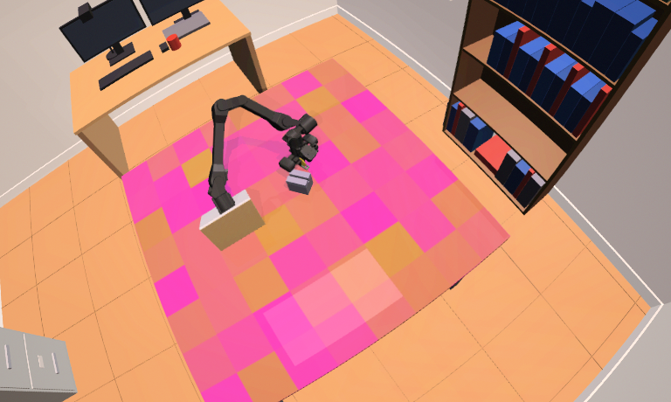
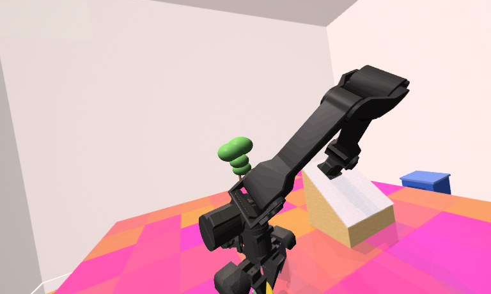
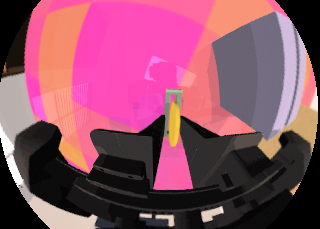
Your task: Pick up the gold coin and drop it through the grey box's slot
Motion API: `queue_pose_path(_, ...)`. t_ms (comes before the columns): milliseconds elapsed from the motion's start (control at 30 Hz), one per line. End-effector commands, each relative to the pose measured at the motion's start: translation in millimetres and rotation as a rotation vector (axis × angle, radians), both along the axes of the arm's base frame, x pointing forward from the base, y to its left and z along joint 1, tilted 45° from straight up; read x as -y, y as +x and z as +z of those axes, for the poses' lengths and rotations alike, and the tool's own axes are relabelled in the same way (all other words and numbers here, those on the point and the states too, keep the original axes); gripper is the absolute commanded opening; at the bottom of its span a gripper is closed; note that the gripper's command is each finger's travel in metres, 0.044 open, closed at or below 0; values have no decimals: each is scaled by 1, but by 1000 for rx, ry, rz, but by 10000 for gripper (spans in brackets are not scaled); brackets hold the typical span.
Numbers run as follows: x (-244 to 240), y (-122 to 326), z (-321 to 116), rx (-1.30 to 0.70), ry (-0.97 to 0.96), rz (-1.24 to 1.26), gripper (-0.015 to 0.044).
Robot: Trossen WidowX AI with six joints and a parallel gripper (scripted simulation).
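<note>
The gold coin [image 1: 303, 163] [image 2: 268, 288] [image 3: 174, 125] stands on edge in the green holder [image 3: 173, 91], seen edge-on in the wrist view. My gripper [image 3: 171, 119] points down over the holder, with its fingertips on either side of the coin. It is partly open and narrow. A small gap shows between the left finger and the coin in the wrist view; whether the right finger touches is unclear. The grey box [image 1: 299, 183] [image 3: 237, 69] stands close by, to the right in the wrist view, with its lid slot visible. The fingers hide much of the coin and holder in the exterior view.
The arm's base sits on a wedge-shaped block [image 1: 239, 224] [image 2: 327, 227] on the patterned floor mat [image 1: 373, 217]. The grey box is the nearest obstacle beside the gripper. A desk [image 1: 197, 54] and a bookshelf [image 1: 524, 111] stand farther off in the room.
</note>
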State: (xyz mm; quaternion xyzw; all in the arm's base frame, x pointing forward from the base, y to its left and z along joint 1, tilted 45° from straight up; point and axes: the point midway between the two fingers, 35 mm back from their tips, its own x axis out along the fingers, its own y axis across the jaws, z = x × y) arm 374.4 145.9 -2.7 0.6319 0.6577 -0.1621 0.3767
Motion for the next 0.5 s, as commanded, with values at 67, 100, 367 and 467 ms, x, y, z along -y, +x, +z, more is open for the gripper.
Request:
queue_pose_path(67, 0, 0, -1, -2, -4, -4, 0)
queue_pose_path(100, 0, 0, -1, -2, -4, -4, 0)
queue_pose_path(367, 1, 1, 0, 5, -6, -4, 0)
queue_pose_path(467, 5, 5, 3, 32, -14, -2, 0)
